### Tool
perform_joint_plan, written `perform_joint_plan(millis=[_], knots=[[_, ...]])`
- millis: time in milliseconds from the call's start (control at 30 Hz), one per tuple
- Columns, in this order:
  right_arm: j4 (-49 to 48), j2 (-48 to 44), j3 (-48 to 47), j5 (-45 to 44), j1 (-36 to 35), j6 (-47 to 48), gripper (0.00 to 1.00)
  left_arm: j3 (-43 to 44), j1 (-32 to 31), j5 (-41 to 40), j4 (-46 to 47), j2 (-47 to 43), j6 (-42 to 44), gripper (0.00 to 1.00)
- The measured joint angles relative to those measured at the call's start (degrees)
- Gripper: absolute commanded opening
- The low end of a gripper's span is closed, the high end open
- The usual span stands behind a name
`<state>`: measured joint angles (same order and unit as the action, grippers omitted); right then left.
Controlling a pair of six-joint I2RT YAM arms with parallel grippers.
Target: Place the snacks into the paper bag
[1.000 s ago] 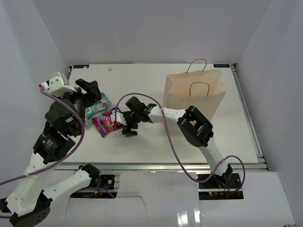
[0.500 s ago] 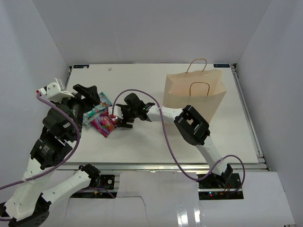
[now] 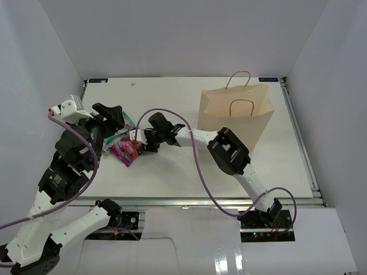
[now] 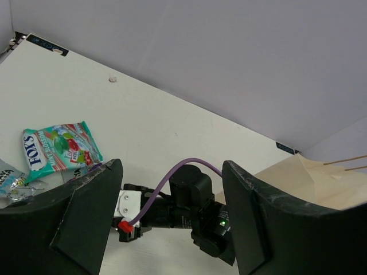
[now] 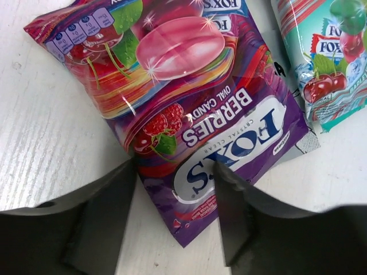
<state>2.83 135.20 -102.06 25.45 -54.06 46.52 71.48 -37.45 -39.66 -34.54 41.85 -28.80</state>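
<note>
The purple-magenta packet (image 5: 189,109) lies flat on the white table, left of centre in the top view (image 3: 127,150). My right gripper (image 5: 175,212) is open, one finger on each side of the packet's near end, low over it (image 3: 142,141). A teal packet (image 5: 327,57) lies beside the purple one (image 3: 117,133). My left gripper (image 4: 172,223) is open and empty, raised above the teal packet (image 4: 60,146) and over the left part of the table (image 3: 117,116). The tan paper bag (image 3: 236,114) stands upright at the back right, mouth open.
A silvery packet (image 4: 8,183) lies at the left edge of the left wrist view. My right arm (image 4: 192,203) with its purple cable stretches across the table between the packets and the bag (image 4: 321,177). White walls enclose the table.
My right gripper has moved left and now straddles the purple packet's end. My left gripper has shifted a little towards the packets.
</note>
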Motion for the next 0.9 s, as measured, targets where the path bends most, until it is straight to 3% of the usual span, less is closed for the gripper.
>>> perform_joint_plan(millis=[33, 133, 333, 567, 900], knots=[[0.1, 0.3, -0.4, 0.2, 0.0, 0.0, 0.48, 0.0, 0.0, 0.2, 0.0, 0.0, -0.2, 0.81], [1.2, 0.9, -1.5, 0.7, 0.0, 0.1, 0.34, 0.0, 0.0, 0.9, -0.2, 0.3, -0.6, 0.81], [2.3, 0.9, -1.8, 1.0, 0.0, 0.4, 0.19, 0.0, 0.0, 2.0, -0.3, 1.6, -1.0, 0.81], [4.6, -0.9, -0.7, 3.6, 0.5, -0.3, 0.1, 0.0, 0.0, 2.8, -0.4, 1.2, -1.5, 0.81], [10.4, -11.5, 0.4, 11.8, 2.3, -5.6, 0.08, -0.9, 0.0, 7.1, 4.9, -1.4, -0.5, 0.82]])
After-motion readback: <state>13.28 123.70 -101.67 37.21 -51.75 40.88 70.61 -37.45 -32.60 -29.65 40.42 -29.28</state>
